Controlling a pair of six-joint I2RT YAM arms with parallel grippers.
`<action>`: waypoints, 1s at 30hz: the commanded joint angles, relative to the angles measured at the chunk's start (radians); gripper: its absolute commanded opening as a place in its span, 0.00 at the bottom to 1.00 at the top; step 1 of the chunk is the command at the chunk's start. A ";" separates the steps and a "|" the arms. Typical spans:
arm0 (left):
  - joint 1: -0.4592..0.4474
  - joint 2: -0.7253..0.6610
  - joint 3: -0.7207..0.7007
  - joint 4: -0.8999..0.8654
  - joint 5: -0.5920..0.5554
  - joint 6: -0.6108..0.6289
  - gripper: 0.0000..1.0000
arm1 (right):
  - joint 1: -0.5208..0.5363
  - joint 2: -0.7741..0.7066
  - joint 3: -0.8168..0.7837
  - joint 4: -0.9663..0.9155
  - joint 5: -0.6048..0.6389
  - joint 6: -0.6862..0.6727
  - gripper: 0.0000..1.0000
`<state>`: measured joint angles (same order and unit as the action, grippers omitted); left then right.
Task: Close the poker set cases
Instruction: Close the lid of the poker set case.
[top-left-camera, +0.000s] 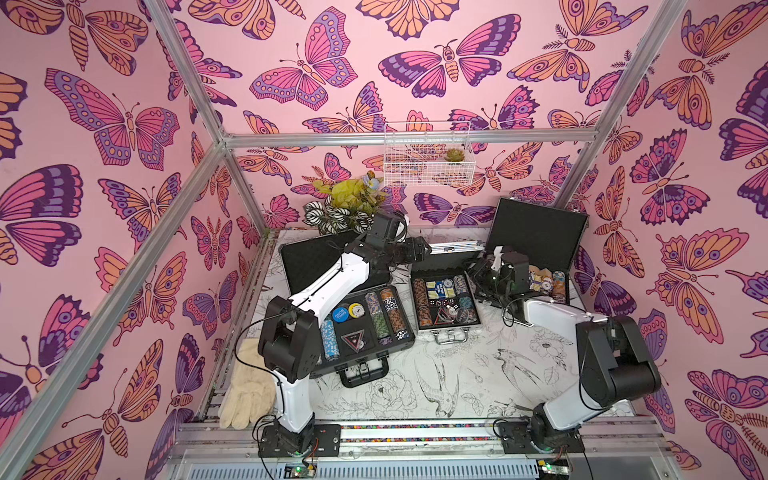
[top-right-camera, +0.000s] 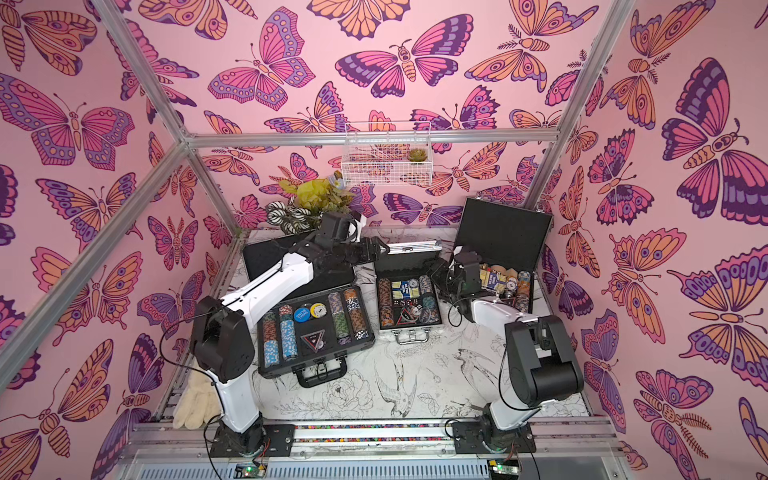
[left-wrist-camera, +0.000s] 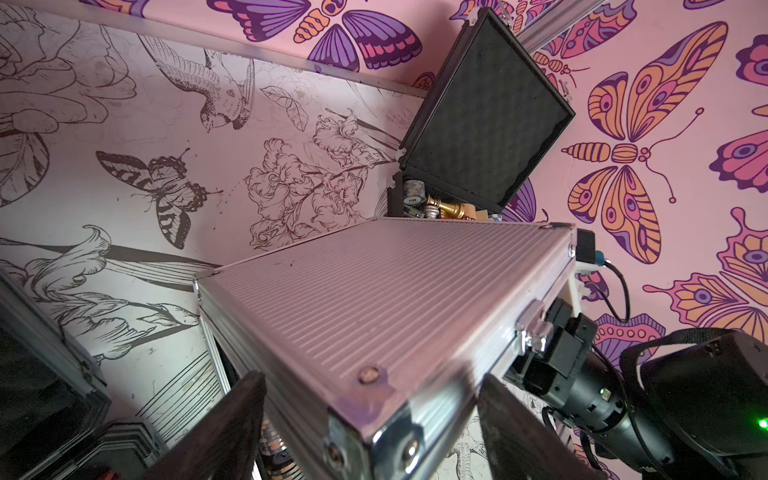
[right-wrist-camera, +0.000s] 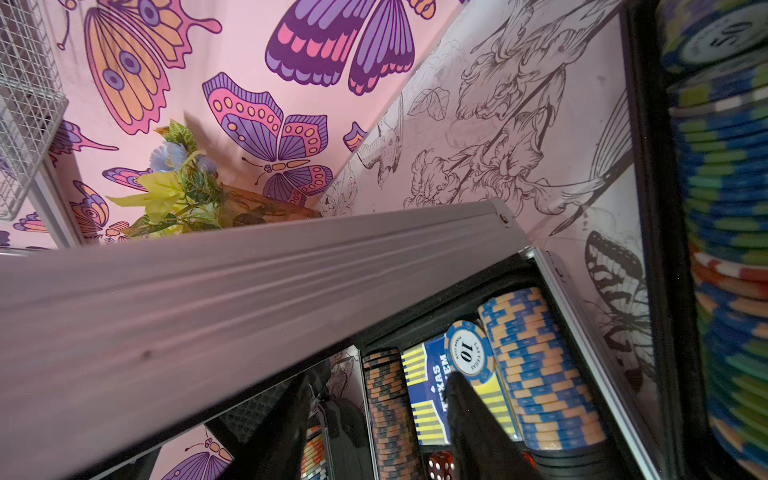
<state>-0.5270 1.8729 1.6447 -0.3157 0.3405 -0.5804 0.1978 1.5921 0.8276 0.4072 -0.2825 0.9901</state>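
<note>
Three poker set cases stand open on the table in both top views. The large dark case (top-left-camera: 362, 362) is on the left, its lid (top-left-camera: 309, 264) laid back. The small silver case (top-left-camera: 449, 330) is in the middle, its ribbed lid (left-wrist-camera: 395, 299) partly lowered over the chips. The black case's lid (top-left-camera: 536, 237) stands upright at the right. My left gripper (left-wrist-camera: 368, 376) is open, its fingers on either side of the silver lid's corner. My right gripper (right-wrist-camera: 378, 376) is open under the lid's other end (right-wrist-camera: 249, 291), above the chips.
A pale work glove (top-left-camera: 249, 386) lies at the table's front left. A leafy plant (top-left-camera: 349, 203) stands at the back behind the left arm. A white wire basket (top-left-camera: 428, 153) hangs on the back wall. Walls close in on three sides.
</note>
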 joint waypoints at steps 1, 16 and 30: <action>-0.004 -0.035 -0.024 -0.027 -0.012 0.024 0.81 | -0.007 -0.046 -0.007 0.012 -0.006 0.002 0.54; 0.001 -0.083 -0.022 -0.054 -0.030 0.052 0.82 | -0.026 -0.070 -0.022 -0.017 -0.014 -0.016 0.54; 0.022 -0.097 -0.017 -0.103 -0.090 0.099 0.82 | -0.039 -0.134 -0.069 -0.139 -0.033 -0.085 0.54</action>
<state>-0.5087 1.8050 1.6382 -0.3878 0.2710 -0.5098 0.1665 1.4845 0.7753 0.3164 -0.3019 0.9405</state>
